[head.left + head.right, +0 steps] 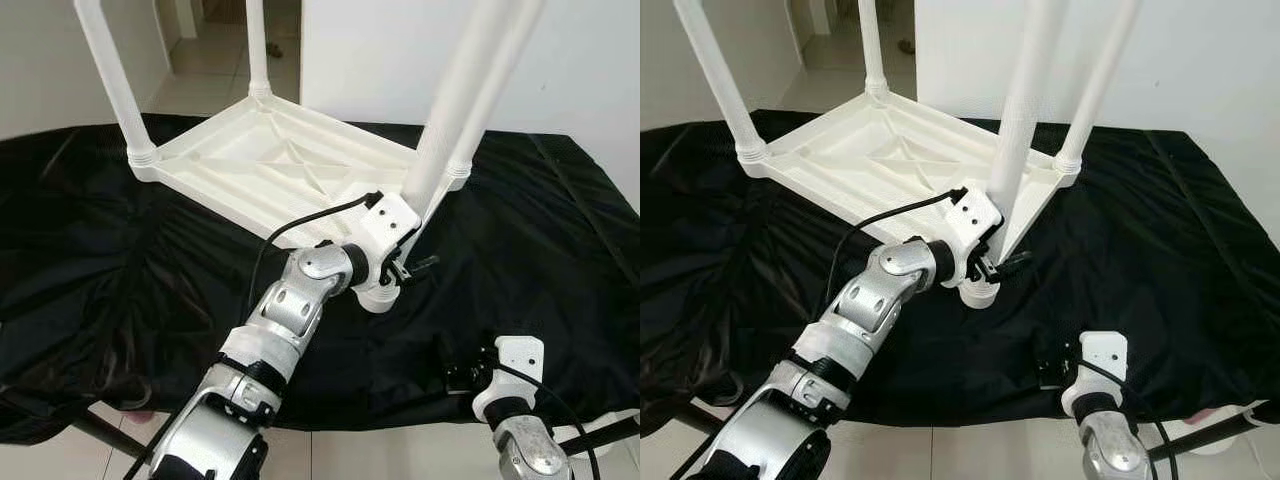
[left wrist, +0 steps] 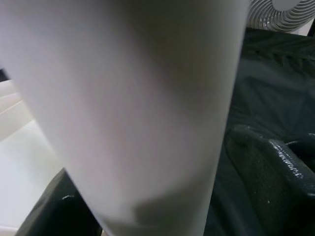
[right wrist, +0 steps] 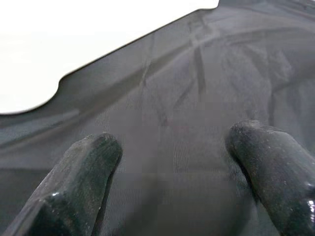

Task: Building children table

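A white plastic children's table (image 1: 260,165) lies upside down on a black cloth (image 1: 540,240). Three white legs stand up from its corners: one at the left (image 1: 112,85), one at the back (image 1: 257,50), one at the right (image 1: 490,85). A fourth leg (image 1: 440,140) leans at the near corner, its foot in the socket (image 1: 378,297). My left gripper (image 1: 402,265) is open around this leg low down; in the left wrist view the leg (image 2: 133,113) sits between the fingers (image 2: 275,167). My right gripper (image 3: 172,182) hovers open over bare cloth near the front edge, right of the table.
The cloth's front edge (image 1: 400,420) runs just before me, with tiled floor below. A white wall stands behind the table and a doorway (image 1: 215,40) opens at the back left. A white fan (image 2: 280,12) is off to one side. Bare cloth lies right of the table.
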